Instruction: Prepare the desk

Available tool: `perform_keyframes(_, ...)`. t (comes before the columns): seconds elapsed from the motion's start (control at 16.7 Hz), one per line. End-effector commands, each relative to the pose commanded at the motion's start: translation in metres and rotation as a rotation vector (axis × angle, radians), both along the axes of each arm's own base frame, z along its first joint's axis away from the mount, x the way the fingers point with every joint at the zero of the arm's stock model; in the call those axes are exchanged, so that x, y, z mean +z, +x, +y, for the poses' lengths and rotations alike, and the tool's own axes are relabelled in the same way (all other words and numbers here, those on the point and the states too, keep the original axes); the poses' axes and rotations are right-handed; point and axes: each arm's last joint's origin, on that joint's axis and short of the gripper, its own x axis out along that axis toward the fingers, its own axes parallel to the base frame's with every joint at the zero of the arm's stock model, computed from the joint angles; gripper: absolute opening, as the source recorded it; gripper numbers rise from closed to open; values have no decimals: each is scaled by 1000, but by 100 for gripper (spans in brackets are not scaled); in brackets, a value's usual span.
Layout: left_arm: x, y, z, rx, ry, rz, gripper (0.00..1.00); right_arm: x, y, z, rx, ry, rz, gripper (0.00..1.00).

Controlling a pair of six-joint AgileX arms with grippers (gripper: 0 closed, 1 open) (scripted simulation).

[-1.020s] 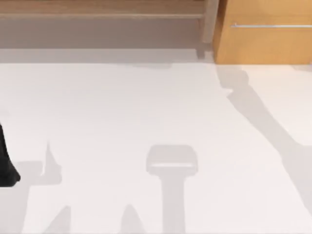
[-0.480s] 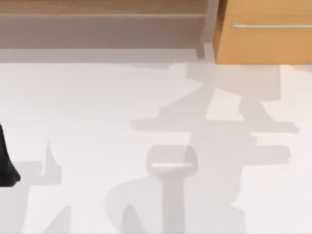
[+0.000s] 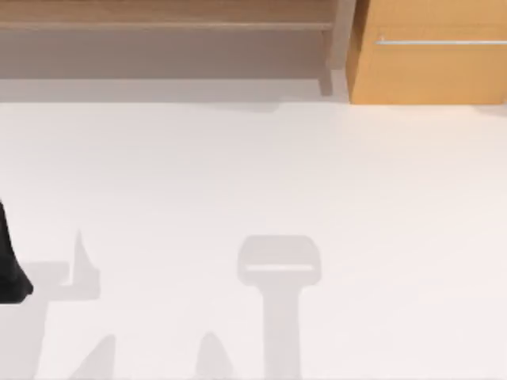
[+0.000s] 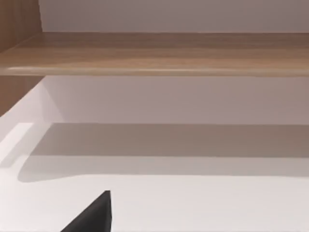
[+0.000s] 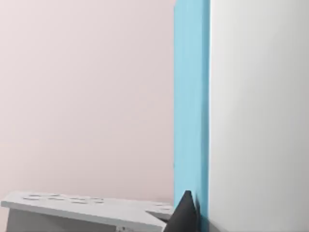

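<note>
The left arm (image 3: pixel 9 261) is seen as a dark shape at the desk's (image 3: pixel 253 198) left edge, toward the near side, in the top view. In the left wrist view one dark fingertip (image 4: pixel 94 215) of the left gripper is seen above the white surface. In the right wrist view a dark fingertip (image 5: pixel 183 215) of the right gripper is seen.

A pale pinkish plain wall (image 5: pixel 87 96) stood behind the scene in the right wrist view, met by a vertical light-blue panel (image 5: pixel 191 96) and, beside that, a smooth white surface (image 5: pixel 260 116). A flat grey slab with small oval marks (image 5: pixel 72 205) lay low before the wall. Soft grey shadows (image 3: pixel 279 269) fell across the near ground under even light.
</note>
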Motion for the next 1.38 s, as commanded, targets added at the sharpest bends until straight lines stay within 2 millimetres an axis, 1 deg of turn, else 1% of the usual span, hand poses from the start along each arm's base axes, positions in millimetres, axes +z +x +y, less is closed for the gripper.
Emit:
perform_keyframes(0.12,0,0,0,0,0,0,100,-23,0,3,77,84,14,0)
perform_keyframes(0.24,0,0,0,0,0,0,100,-34,9,15,185,144,7,0)
perform_keyframes(0.54,0,0,0,0,0,0,100,-46,38,55,451,225,-14,0)
perform_keyframes(0.66,0,0,0,0,0,0,100,-51,43,62,492,246,-6,0)
perform_keyframes(1.08,0,0,0,0,0,0,100,-51,43,61,487,247,-7,0)
perform_keyframes(1.38,0,0,0,0,0,0,100,-54,62,61,490,248,-5,0)
